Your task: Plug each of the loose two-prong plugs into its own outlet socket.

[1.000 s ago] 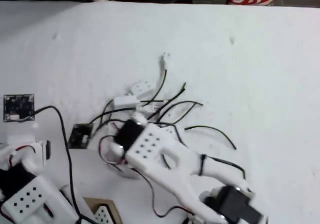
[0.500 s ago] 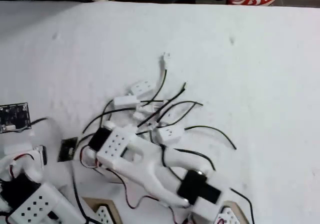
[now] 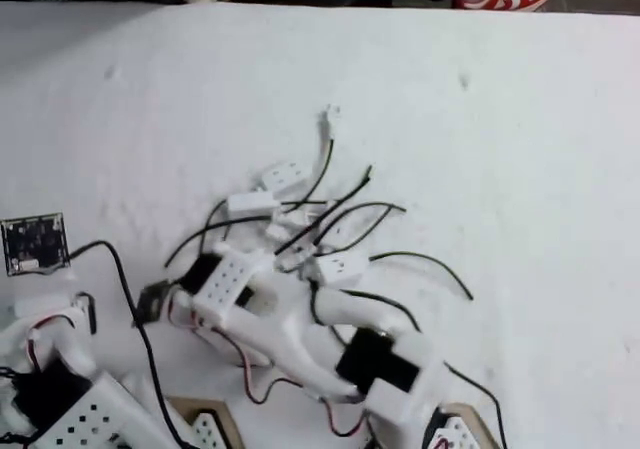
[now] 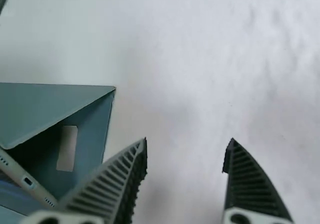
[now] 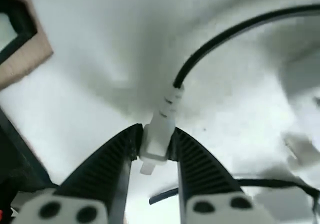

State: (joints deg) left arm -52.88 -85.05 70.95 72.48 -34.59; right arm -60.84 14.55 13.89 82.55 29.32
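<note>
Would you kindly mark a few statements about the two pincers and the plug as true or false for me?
1. The right pincer is shut on a white plug. True.
2. That plug's cable is red. False: it is black.
3. The left pincer grips a plug. False: it is open and empty above the table.
4. The table is white. True.

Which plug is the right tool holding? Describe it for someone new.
On the white table, find the tangle of black cables and white plugs. At its edge nearest the arms, the right tool pinches a white plug trailing a black cable. It alone is gripped; the other plugs lie loose.
</note>
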